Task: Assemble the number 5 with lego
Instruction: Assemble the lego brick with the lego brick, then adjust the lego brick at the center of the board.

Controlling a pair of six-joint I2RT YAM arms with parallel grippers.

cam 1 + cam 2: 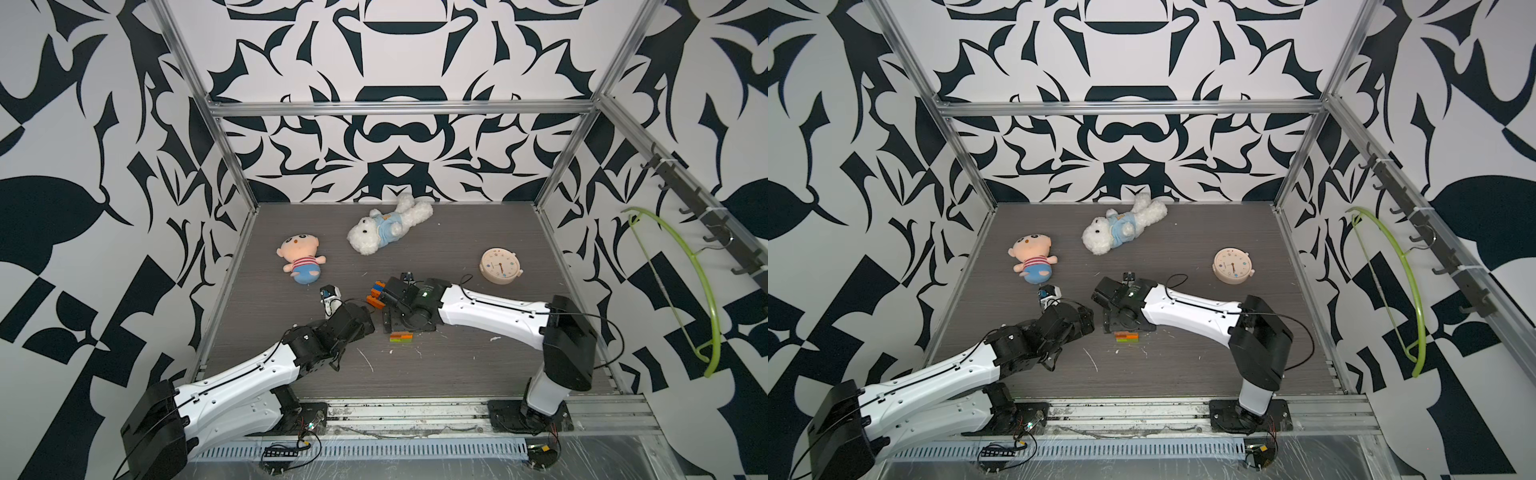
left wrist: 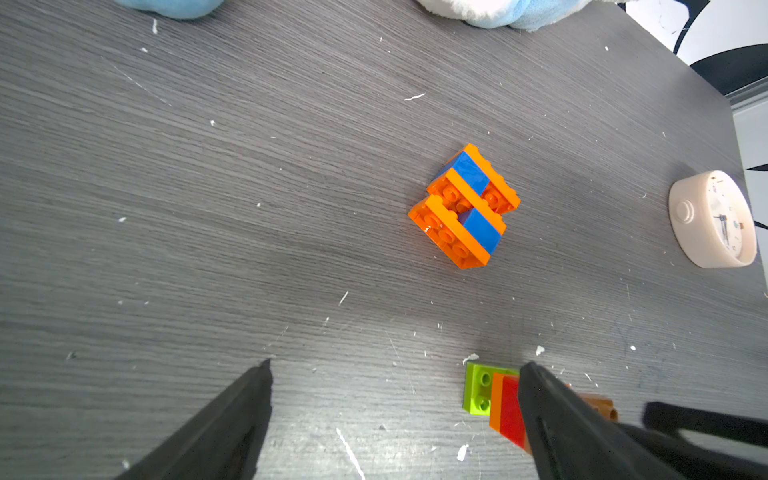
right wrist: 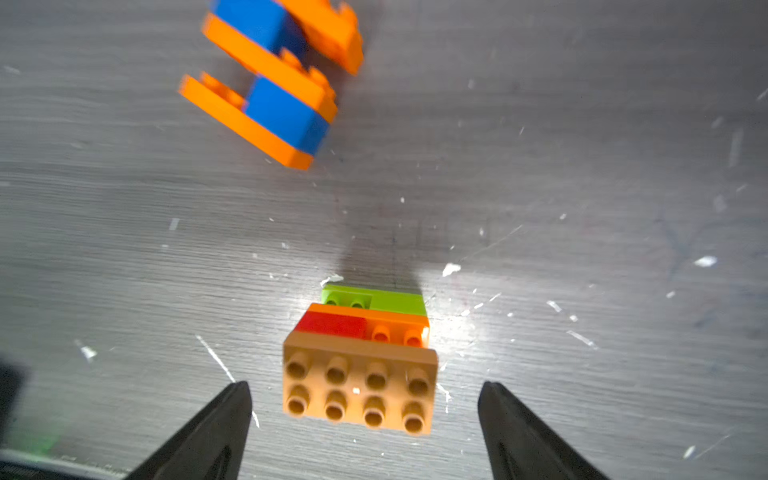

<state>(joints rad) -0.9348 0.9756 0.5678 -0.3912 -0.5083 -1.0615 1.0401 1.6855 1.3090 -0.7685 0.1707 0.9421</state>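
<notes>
Orange-blue cluster (image 2: 463,205) already reads 5. Right gripper (image 3: 363,388) open astride tan-topped stack (image 3: 359,365), left gripper (image 2: 397,363) open; grasp next, probably

Orange-blue lego cluster (image 2: 463,205) near upright green-orange-red-tan stack (image 3: 361,365)

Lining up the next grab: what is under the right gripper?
The green, orange, red and tan lego cluster stands on the table between the open fingertips of the right gripper, ungripped. In both top views the wrist covers it except one striped edge.
</notes>
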